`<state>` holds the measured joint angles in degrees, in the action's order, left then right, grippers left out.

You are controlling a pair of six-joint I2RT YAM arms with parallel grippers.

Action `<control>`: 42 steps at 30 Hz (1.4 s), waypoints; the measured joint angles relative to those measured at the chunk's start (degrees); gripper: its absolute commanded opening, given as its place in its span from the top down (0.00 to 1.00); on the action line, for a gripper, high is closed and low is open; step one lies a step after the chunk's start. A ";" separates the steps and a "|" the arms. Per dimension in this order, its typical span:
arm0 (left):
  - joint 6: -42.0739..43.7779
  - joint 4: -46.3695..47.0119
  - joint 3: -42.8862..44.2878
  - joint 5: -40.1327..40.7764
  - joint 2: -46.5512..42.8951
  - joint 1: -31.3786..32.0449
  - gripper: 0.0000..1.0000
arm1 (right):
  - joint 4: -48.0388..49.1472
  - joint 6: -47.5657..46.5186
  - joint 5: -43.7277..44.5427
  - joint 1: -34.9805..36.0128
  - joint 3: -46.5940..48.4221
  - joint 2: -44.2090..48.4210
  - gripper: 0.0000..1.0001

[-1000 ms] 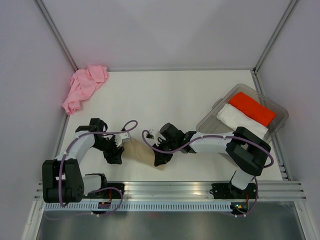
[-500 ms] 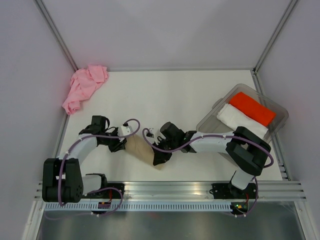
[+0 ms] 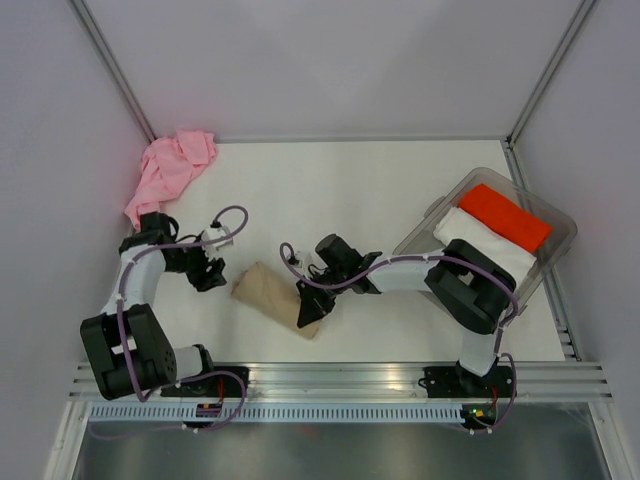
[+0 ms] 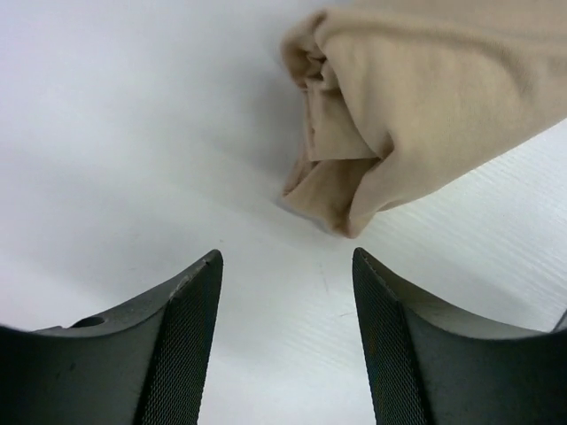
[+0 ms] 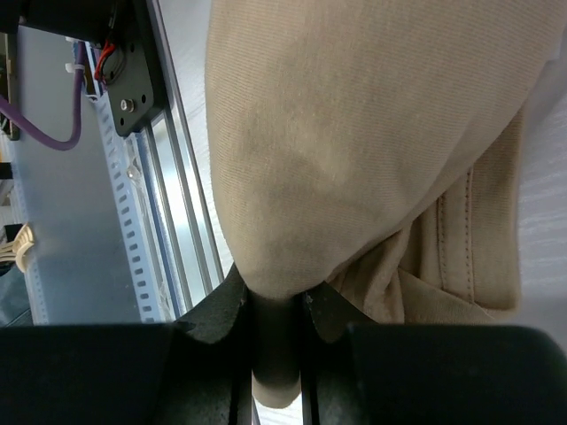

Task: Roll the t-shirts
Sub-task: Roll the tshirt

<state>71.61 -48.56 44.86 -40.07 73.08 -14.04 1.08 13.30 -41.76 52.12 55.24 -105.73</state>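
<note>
The tan t-shirt [image 3: 272,293] lies rolled into a short bundle on the white table, near the front. My right gripper [image 3: 309,311] is shut on its right end; in the right wrist view the tan cloth [image 5: 354,150] is pinched between the jaws [image 5: 278,305]. My left gripper [image 3: 211,275] stands open, apart from the roll's left end, nothing between its fingers [image 4: 190,336]. The left wrist view shows the roll's loose folded end [image 4: 354,168] lying just ahead of the left gripper [image 4: 285,261]. The pink t-shirt [image 3: 168,172] lies crumpled in the far left corner.
A clear plastic bin [image 3: 545,262] at the right holds a red rolled cloth [image 3: 508,217] and a white one [image 3: 478,240]. A metal rail [image 3: 330,378] runs along the table's near edge, close below the tan roll. Walls enclose the table.
My left gripper let go of the tan roll and drew back to the left, now open. The right gripper kept its grip and shifted slightly left; the roll now lies more exposed.
</note>
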 measured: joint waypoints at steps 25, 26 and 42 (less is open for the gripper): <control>-20.68 6.91 6.08 -5.73 12.20 9.46 0.09 | -5.35 -2.84 -5.77 -2.10 6.45 -5.57 0.84; -20.90 6.86 6.08 -5.51 12.37 9.42 0.17 | -5.62 -2.99 -5.68 -2.10 6.58 -5.57 0.82; -16.94 -9.57 6.21 -7.08 10.82 5.40 0.98 | -5.53 -1.27 -3.41 -2.10 5.90 -4.87 0.46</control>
<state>54.68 -58.13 51.07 -47.16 83.90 -8.64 -4.45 12.03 -45.17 50.02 61.14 -110.61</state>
